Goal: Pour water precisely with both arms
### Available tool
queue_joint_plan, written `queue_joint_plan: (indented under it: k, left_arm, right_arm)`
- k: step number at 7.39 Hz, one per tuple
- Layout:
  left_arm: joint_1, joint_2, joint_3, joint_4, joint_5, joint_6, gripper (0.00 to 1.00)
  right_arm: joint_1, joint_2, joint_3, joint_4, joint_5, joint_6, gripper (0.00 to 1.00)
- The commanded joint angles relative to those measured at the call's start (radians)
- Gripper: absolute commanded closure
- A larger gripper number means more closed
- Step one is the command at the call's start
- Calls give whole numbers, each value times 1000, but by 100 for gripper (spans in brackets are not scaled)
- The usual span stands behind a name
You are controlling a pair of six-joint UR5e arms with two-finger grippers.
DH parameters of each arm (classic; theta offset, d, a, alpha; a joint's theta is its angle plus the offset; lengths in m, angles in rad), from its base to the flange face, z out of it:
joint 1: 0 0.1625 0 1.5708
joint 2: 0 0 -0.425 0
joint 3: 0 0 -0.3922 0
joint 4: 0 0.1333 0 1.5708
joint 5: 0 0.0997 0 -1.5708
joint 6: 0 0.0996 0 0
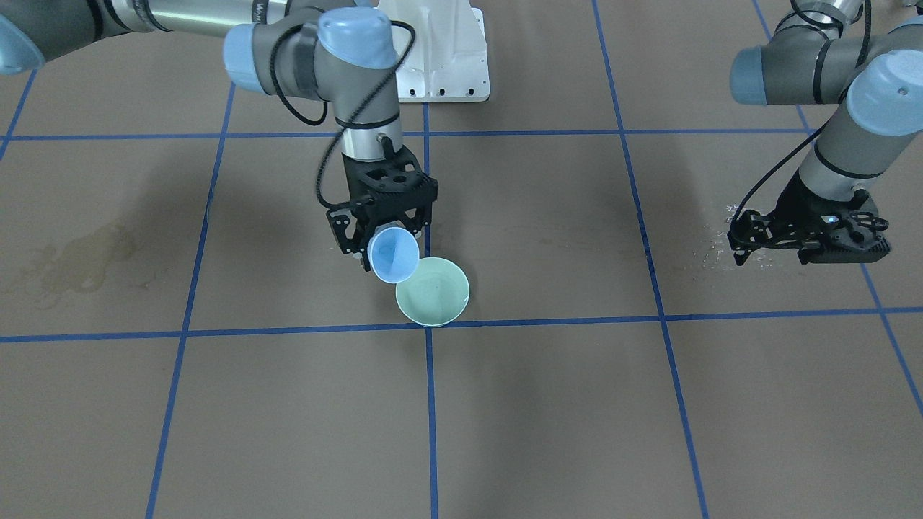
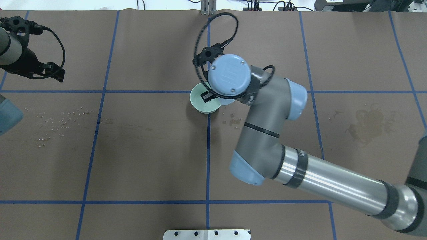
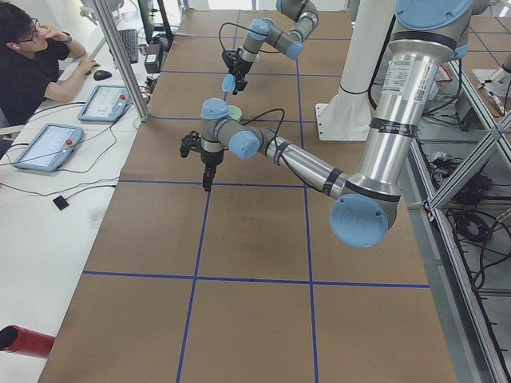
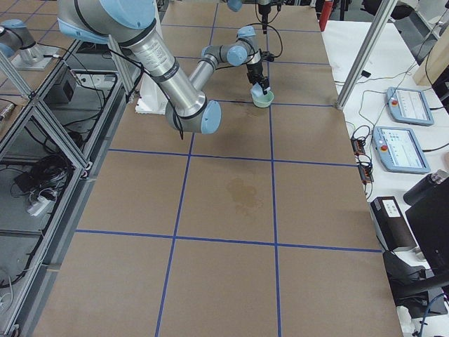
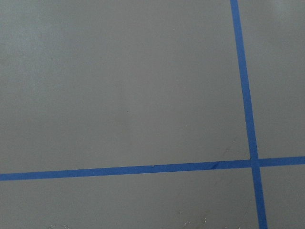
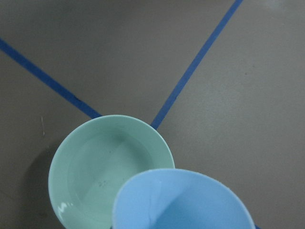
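Hanging over mid-table: right arm (image 2: 300, 173). Left gripper (image 1: 740, 247) well apart, jaw state unreadable. Green bowl (image 1: 441, 297) just below right gripper (image 1: 386, 239), whose jaws pinch tilted blue cup (image 1: 394, 254). Water (image 6: 95, 183) sheen in bowl.

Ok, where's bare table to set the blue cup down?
Bare: the square between the green bowl and the left gripper, and the row on the operators' side of the tape line by the bowl. Crowded: at the bowl, where the right gripper tilts the blue cup. Scattered droplets dot the paper near the left gripper.
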Motion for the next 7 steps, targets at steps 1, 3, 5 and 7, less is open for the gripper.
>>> queue_joint_plan:
  k: [1,3,5,7]
  left_arm:
    - [0,-1,-1,0,0,-3,0]
    - [0,-1,-3,0,0,-5,0]
    - [0,-1,-3,0,2,-8,0]
    - [0,-1,-4,0,2,-29,0]
  right_arm:
    - [48,-252,241,85,-68,180,100]
    - [76,-443,351,86,-247,325,100]
    - [58,-756,445,165,-477,429,100]
    - [-27,-1061,293,630,-667,509,100]
